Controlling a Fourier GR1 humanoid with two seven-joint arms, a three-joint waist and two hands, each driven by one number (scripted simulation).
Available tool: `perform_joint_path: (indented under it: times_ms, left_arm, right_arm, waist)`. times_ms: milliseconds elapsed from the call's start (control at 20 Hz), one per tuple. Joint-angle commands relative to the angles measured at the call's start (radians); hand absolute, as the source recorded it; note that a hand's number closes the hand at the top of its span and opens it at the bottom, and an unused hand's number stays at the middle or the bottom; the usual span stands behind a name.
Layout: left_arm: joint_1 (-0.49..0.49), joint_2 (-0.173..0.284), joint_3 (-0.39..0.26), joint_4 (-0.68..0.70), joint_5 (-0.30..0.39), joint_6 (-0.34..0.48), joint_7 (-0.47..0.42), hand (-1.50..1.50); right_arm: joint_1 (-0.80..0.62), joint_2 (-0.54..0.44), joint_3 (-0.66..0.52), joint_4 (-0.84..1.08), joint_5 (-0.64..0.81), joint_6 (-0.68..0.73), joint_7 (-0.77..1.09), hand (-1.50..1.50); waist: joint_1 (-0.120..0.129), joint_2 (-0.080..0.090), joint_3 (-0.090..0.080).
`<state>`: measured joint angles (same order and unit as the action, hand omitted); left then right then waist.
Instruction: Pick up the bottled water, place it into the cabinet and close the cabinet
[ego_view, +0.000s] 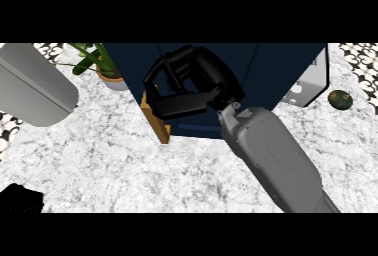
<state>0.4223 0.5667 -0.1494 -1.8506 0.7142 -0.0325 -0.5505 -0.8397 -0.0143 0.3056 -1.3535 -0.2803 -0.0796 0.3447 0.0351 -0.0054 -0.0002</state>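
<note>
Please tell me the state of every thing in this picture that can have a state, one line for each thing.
cabinet: navy; whether its door is open or closed cannot be told.
right hand: over the cabinet front, fingers curled; nothing visible in them.
left hand: at the lower left edge, mostly out of view.
potted plant: upright on the counter.
round dark green object: lying on the counter, right of the cabinet.
bottled water: not visible.

Right hand (193, 80) raised with fingers curled, forearm extended.
</note>
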Motion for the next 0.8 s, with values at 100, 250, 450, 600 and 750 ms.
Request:
perform_joint_path:
  times_ms: [100,250,450,600,750]
  left_arm:
    - [-0.021,-0.002,0.009,0.015,0.0,-0.021,0.018,1.5]
    - [-0.005,0.01,0.011,-0.004,0.0,-0.035,0.019,1.5]
    - [-0.055,0.012,0.029,-0.003,0.015,-0.004,0.058,1.5]
    - [-0.039,0.022,0.033,-0.014,0.021,-0.037,0.046,1.5]
    - [-0.049,0.001,0.015,-0.001,0.015,-0.034,0.045,1.5]
  right_arm:
    - [-0.103,-0.062,-0.122,0.275,-0.011,0.102,-0.106,1.5]
    - [-0.09,-0.106,-0.151,0.298,-0.023,0.132,-0.155,1.5]
    - [-0.107,-0.105,-0.152,0.329,-0.033,0.162,-0.187,1.5]
    - [-0.111,-0.101,-0.148,0.372,-0.022,0.167,-0.211,1.5]
    - [-0.134,-0.117,-0.161,0.386,-0.03,0.196,-0.23,1.5]
  waist:
    - [0.001,0.02,0.0]
    - [0.012,0.025,0.0]
    - [-0.001,0.028,0.0]
    - [0.017,0.027,-0.001]
    - [0.01,0.029,-0.001]
